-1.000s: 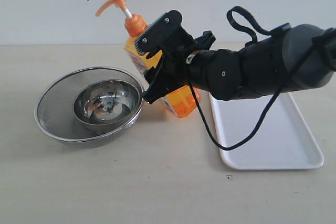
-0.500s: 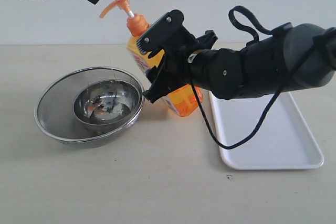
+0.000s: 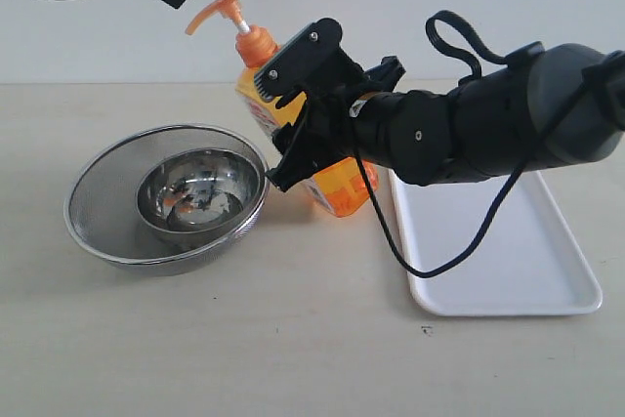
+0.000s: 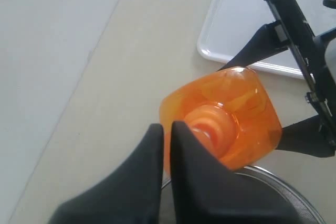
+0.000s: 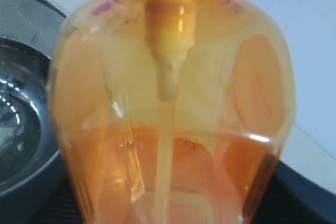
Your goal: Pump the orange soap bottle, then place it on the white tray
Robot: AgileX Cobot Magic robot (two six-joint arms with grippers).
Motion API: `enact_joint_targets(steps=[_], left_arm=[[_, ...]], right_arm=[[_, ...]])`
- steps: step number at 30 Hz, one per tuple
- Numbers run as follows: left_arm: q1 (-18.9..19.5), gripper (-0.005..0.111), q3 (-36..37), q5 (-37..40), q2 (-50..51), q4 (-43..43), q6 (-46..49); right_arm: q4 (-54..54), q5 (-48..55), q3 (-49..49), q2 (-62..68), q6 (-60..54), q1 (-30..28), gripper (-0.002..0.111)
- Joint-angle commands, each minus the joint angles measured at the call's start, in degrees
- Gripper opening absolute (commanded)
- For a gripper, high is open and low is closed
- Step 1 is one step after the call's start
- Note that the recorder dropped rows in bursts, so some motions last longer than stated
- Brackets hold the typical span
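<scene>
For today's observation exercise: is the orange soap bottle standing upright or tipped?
Tipped. The orange soap bottle leans in the right gripper, its pump head over toward the steel bowl.

Strainer bowl (image 3: 103, 192) beside soap bottle (image 3: 342, 187), tray (image 3: 508, 261) unoccupied

orange soap bottle (image 3: 342, 192): showing glossy translucent plastic
white tray (image 3: 488, 261): looking smooth plastic
bowl (image 3: 161, 187): gleaming mirror-bright metal
strainer (image 3: 98, 192): showing fine metal mesh

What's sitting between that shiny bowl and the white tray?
The orange soap bottle, tilted and gripped by the right claw, stands between the steel bowl in its mesh strainer and the white tray. The exterior view shows this.
</scene>
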Motion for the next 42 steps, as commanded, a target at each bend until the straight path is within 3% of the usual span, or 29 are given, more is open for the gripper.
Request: enact_joint_targets(steps=[1, 42], left_arm=[[-0.8, 0.005, 2.3, 6.7, 2.6, 1.0, -0.1], [-0.8, 0.005, 2.9, 7.3, 4.4, 0.2, 0.3]], right_arm=[[-1.0, -1.0, -0.4, -0.6, 0.3, 0.4, 0.000], [-1.0, -1.0, -0.4, -0.6, 0.3, 0.4, 0.000]])
